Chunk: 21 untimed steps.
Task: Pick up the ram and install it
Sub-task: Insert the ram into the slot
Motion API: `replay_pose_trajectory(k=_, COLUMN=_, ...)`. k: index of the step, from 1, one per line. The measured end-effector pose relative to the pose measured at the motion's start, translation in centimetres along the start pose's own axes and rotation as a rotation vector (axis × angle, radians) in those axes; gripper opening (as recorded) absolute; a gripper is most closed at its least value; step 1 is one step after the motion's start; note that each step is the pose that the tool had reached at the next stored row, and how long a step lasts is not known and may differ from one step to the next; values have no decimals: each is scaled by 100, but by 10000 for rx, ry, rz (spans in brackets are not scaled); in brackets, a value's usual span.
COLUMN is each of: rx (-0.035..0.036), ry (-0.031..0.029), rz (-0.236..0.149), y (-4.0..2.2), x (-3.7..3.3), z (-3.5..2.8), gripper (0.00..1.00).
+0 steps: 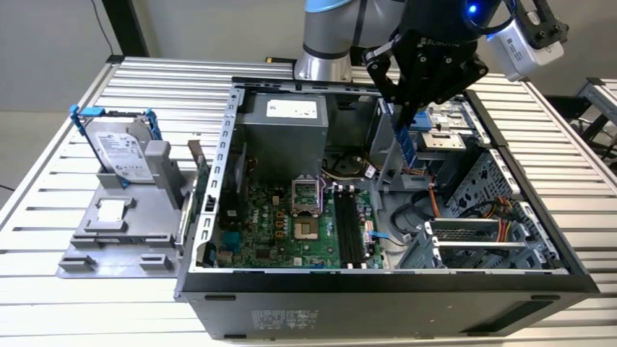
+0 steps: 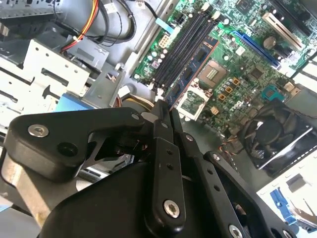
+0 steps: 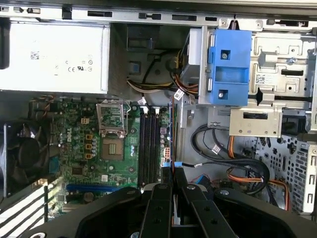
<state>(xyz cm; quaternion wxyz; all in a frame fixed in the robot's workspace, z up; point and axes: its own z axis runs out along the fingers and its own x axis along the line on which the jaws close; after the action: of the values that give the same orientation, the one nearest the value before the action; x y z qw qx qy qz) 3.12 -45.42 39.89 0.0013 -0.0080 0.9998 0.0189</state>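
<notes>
Grey arm (image 1: 328,36) reaching down from above, black gripper (image 1: 404,108) pointing down, two fingers (image 3: 159,213) squeezed together on the ram (image 1: 407,141), held up in the air

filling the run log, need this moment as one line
gripper shut on ram | ram upright over open case | not yet in slots

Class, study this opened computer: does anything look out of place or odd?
The hard drive stands propped on a grey stand outside the case, at the exterior view's left. The processor socket lies bare. The ram is held by the gripper, not seated.
</notes>
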Motion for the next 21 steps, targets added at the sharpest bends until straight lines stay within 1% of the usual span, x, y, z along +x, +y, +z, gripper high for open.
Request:
replay_pose_trajectory(k=4, rx=0, ry=0, rz=0, y=0, x=0, z=2, gripper=0)
replay_pose_trajectory(k=6, rx=-1, ry=-1, rz=0, y=-1, x=0, z=15, gripper=0)
replay_pose_trajectory(k=15, rx=-12, ry=-1, rz=1, y=-5, x=0, z=135, gripper=0)
replay_pose_trajectory(k=21, rx=-10, ry=0, rz=2, y=-6, x=0, z=147, gripper=0)
